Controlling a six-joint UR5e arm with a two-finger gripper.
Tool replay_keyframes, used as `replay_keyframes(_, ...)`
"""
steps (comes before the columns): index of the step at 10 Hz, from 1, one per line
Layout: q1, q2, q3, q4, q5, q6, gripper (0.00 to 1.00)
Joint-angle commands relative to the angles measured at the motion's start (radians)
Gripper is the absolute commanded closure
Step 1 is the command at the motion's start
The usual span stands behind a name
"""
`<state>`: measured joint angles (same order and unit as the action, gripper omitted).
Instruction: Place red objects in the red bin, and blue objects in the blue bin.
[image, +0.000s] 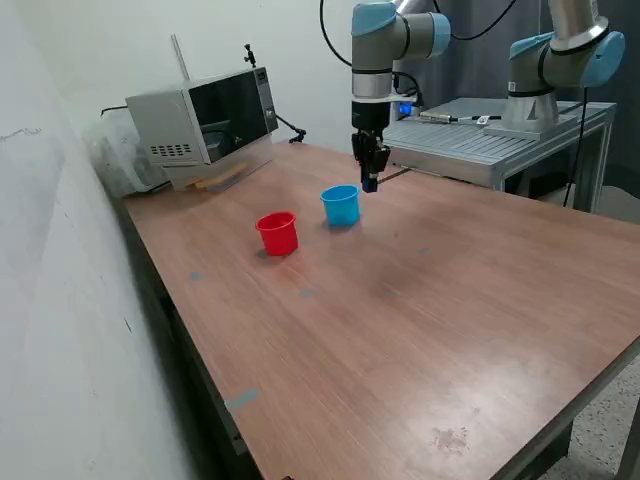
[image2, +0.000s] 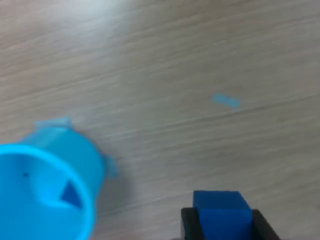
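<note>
We see the hand (image2: 222, 225) pinching a dark-blue cube (image2: 222, 211) between its two black fingers (image2: 189, 224), and in the wrist view the cube fills the gap between them completely. In the exterior view the hand (image: 370, 182) hangs from the arm above the bench (image: 420, 310), and a small blue spot at its tip is the cube (image: 369, 185). Just beside the hand, toward the exterior view's left, stands the blue bin (image: 341, 205), upright on the wood. The wrist view shows the blue bin (image2: 47, 185) from above and a little blurred; inside it we see a dark-blue shape lying at the bottom, which looks like a second blue cube (image2: 71, 194), but only one part of it shows. The held cube is not over the opening of the bin; it is beside it, over bare wood. Further toward the exterior view's left stands the red bin (image: 278, 233), also upright, near the blue bin but not touching it. We cannot see what is inside the red bin. Small pieces of pale blue tape (image2: 226, 101) are stuck on the bench surface. At the far corner of the bench stands a microwave oven (image: 205, 115), well apart from both bins, and behind the bench a second robot arm (image: 560, 60) is mounted on a metal table (image: 500, 140).
</note>
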<state>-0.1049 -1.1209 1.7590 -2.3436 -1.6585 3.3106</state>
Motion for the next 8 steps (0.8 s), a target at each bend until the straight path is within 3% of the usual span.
replay_keyframes(1, -0.123, 0.004, -0.019, 0.019, -0.001, -0.023, 1.0)
replay_keyframes(4, -0.194, 0.027, -0.035, 0.033, -0.003, -0.025, 1.0)
replay_keyframes(8, -0.21, 0.041, -0.033, 0.033, -0.004, -0.025, 1.0)
